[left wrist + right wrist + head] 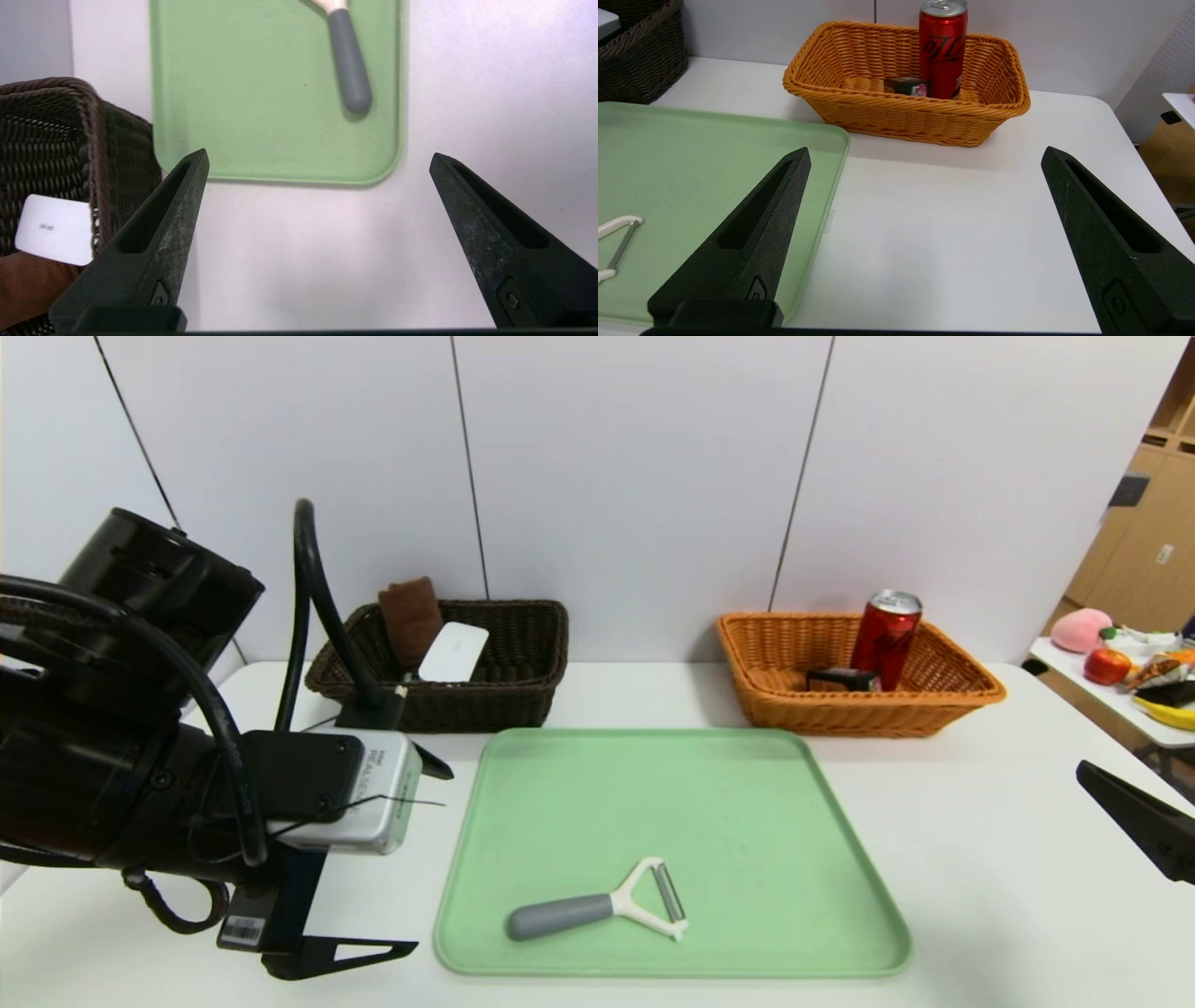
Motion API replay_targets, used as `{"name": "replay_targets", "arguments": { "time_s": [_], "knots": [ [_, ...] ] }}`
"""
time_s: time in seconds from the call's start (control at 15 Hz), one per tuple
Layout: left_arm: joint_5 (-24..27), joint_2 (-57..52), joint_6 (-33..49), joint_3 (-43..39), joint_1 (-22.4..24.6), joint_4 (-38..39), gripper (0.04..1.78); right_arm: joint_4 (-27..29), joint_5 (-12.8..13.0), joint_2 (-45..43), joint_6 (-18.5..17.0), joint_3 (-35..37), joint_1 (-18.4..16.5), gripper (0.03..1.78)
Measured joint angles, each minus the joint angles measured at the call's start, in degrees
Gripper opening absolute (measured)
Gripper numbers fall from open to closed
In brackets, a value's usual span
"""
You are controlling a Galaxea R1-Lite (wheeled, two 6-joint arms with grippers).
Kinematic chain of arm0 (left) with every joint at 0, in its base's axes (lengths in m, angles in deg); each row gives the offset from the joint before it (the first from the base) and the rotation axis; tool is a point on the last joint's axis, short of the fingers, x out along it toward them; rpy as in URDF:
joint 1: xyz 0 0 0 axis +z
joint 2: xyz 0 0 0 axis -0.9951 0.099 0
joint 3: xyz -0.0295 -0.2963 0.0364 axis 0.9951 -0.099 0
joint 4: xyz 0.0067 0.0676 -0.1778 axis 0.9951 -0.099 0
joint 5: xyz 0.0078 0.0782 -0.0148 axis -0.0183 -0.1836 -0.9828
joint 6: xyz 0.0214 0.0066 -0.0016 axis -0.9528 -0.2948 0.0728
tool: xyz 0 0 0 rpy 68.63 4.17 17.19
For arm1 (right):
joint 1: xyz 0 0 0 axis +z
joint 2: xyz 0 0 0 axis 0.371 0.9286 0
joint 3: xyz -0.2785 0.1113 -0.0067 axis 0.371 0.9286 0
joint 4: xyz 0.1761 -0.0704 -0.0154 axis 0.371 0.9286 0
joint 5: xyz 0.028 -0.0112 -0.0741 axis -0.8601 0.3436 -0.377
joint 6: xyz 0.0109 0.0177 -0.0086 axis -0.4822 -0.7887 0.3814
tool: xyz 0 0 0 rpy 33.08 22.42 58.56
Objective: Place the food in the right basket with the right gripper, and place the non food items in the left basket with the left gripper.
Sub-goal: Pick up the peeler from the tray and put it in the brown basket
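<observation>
A grey-handled white peeler (597,905) lies on the near part of the green tray (747,803). The dark brown left basket (532,644) holds a brown rolled towel (409,614) and a flat white case (454,651). The orange right basket (934,695) holds a tall red can (885,639) and a small black box (842,679). My left gripper (318,156) hovers open and empty over bare table, between the brown basket and the tray's left edge, with the peeler handle (350,70) ahead of it. My right gripper (925,154) is open and empty, above the table's right side.
The tray (691,154) fills the middle of the white table (980,859). Both baskets stand against the back wall. A side table (1111,695) off the right edge carries toy fruit. My left arm's cables (317,607) loop in front of the brown basket.
</observation>
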Motion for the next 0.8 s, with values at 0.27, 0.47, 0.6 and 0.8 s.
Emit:
{"name": "replay_targets", "arguments": {
  "time_s": [0.27,0.47,0.6,0.8],
  "knots": [
    [-1.3,2.0,-0.1,-1.1,-1.8,2.6,1.69,0.1,-0.1,-0.7,0.0,0.3,0.0,1.71],
    [-2.7,4.8,0.4,-1.2,-2.6,5.7,1.69,0.0,-0.1,-1.1,0.0,0.5,0.0,1.71],
    [-3.1,7.6,1.4,-1.4,-3.2,8.3,1.69,0.1,0.0,-1.4,0.0,0.5,0.0,1.71],
    [-5.1,11.9,3.0,-3.3,-5.9,14.4,1.69,0.0,0.1,-1.7,-0.1,0.5,0.0,1.71]
  ]
}}
